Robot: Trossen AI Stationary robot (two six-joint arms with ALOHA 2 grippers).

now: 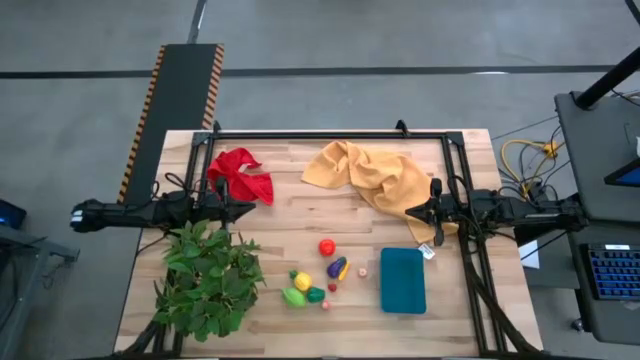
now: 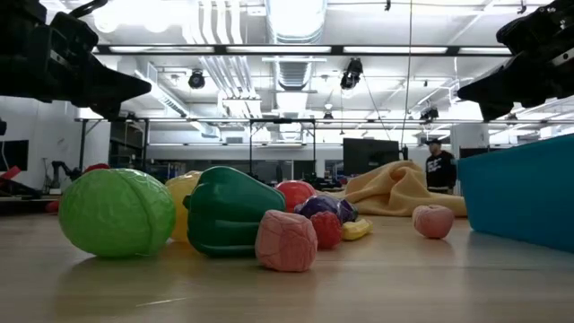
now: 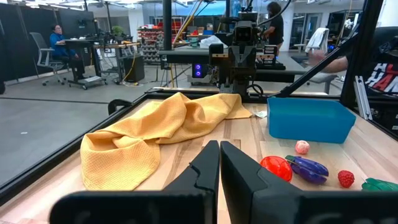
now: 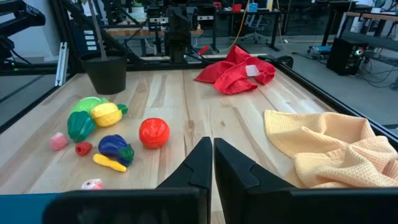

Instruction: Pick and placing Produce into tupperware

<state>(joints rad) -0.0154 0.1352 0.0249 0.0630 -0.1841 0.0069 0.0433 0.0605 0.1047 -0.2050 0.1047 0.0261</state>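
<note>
The produce lies in a loose group on the wood table: a red ball [image 1: 327, 247], a purple piece [image 1: 339, 268], a yellow piece [image 1: 303, 282], a lime green piece [image 1: 293, 297], a dark green pepper [image 2: 229, 211] and small pink pieces [image 2: 287, 240]. The teal tupperware [image 1: 403, 280] stands on its base to their right. My left gripper [image 3: 219, 146] hangs shut above the table's left side, pointing level at the middle. My right gripper [image 4: 212, 143] hangs shut above the right side, over the yellow cloth's edge. Both are well clear of the produce.
A yellow cloth [image 1: 375, 175] lies crumpled at the far right and a red cloth [image 1: 242, 175] at the far left. A leafy green plant [image 1: 207, 280] in a dark pot [image 4: 104, 71] fills the near left corner. A black frame [image 1: 330, 133] rims the table.
</note>
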